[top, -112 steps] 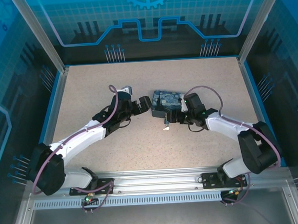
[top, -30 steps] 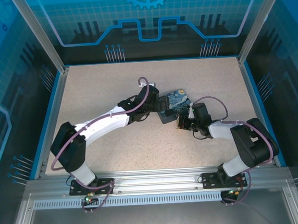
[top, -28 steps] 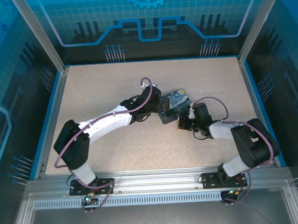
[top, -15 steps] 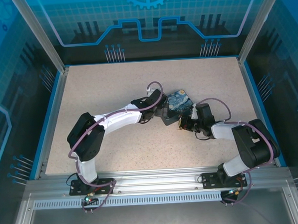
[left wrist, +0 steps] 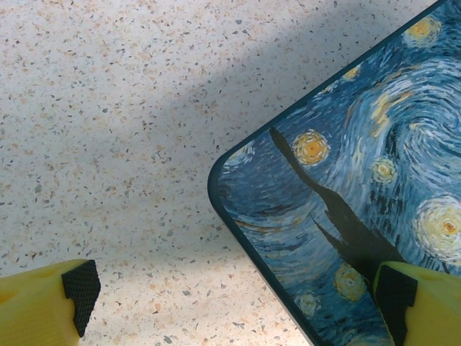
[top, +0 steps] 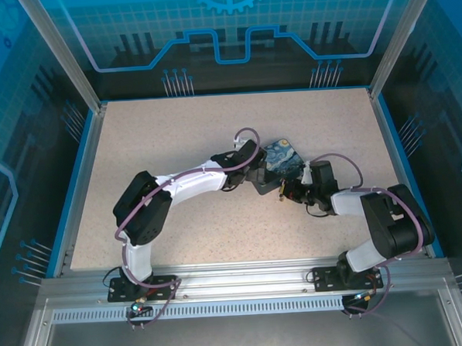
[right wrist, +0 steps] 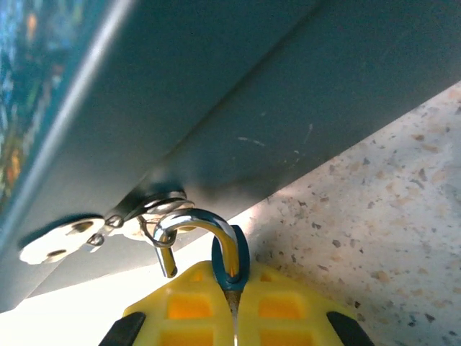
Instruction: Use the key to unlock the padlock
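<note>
While the left arm reaches forward and to the right across the bench [top: 175,137], I read its hand [top: 259,174] at the near-left corner of the painted box [top: 280,156]. The left wrist view shows this hand [left wrist: 236,299] released: the jaws stand wide apart, one finger [left wrist: 43,310] over bare bench [left wrist: 108,108] and the other [left wrist: 425,303] over the box lid [left wrist: 360,180], with the rounded lid corner between them. Whether either pad touches anything, I cannot tell. The right arm is folded at the elbow and points left, which places its hand [top: 288,192] against the near side of the box. In the right wrist view this hand [right wrist: 234,310] is clenched on the padlock [right wrist: 236,259], with only a thin blue edge of the body showing between the yellow fingers. The silver shackle [right wrist: 198,216] arches up through a ring at the hasp plate [right wrist: 61,244] on the dark box wall [right wrist: 252,94]; its other leg ends in the open just beside the fingers. The bench is a speckled beige sheet. Blue translucent panels [top: 231,26] on aluminium posts enclose it, and a slotted rail [top: 237,285] carries both arm bases.
</note>
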### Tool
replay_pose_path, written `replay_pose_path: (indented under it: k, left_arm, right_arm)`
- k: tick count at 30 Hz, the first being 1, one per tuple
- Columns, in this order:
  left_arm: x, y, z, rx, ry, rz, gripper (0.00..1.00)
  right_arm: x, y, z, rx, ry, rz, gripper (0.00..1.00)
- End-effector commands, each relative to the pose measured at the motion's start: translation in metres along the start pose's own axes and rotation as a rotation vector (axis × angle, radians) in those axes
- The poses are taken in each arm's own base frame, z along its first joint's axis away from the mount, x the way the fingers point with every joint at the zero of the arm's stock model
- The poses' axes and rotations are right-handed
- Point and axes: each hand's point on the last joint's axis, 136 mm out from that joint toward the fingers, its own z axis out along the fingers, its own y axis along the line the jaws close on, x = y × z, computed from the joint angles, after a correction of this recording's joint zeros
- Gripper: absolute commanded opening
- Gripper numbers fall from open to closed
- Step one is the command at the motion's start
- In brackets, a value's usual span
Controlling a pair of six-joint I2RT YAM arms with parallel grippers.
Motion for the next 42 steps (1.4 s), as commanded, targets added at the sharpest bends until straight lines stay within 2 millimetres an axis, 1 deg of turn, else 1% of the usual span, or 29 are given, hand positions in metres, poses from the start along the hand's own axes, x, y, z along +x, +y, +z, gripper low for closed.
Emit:
replay_pose_path:
  k: [1,10,16,24,27,33,35,42]
  left_arm:
    - [0.023,0.006,0.013,-0.051,0.059,0.045,0.99]
    - [0.035,0.005,0.017,-0.047,0.080,0.063,0.99]
    - [0.040,0.004,0.020,-0.048,0.092,0.072,0.99]
    - [0.045,0.005,0.023,-0.046,0.109,0.077,0.99]
    - [0.047,0.005,0.024,-0.046,0.115,0.078,0.98]
    - [0.051,0.004,0.027,-0.045,0.125,0.084,0.98]
    - [0.052,0.005,0.027,-0.046,0.128,0.084,0.98]
    - [0.055,0.005,0.030,-0.049,0.138,0.087,0.98]
  right_arm:
    - [0.005,-0.010,0.001,-0.014,0.015,0.069,0.00]
    - [-0.001,-0.005,0.003,-0.068,0.001,0.124,0.00]
    - [-0.012,-0.001,0.002,-0.083,-0.018,0.132,0.00]
    - [-0.027,-0.010,-0.005,-0.086,-0.054,0.160,0.00]
    - [-0.035,-0.006,-0.007,-0.110,-0.062,0.164,0.00]
    - [-0.047,0.009,-0.007,-0.166,-0.055,0.146,0.00]
    - [-0.052,0.006,-0.009,-0.162,-0.068,0.154,0.00]
    - [-0.071,-0.018,-0.019,-0.134,-0.126,0.226,0.00]
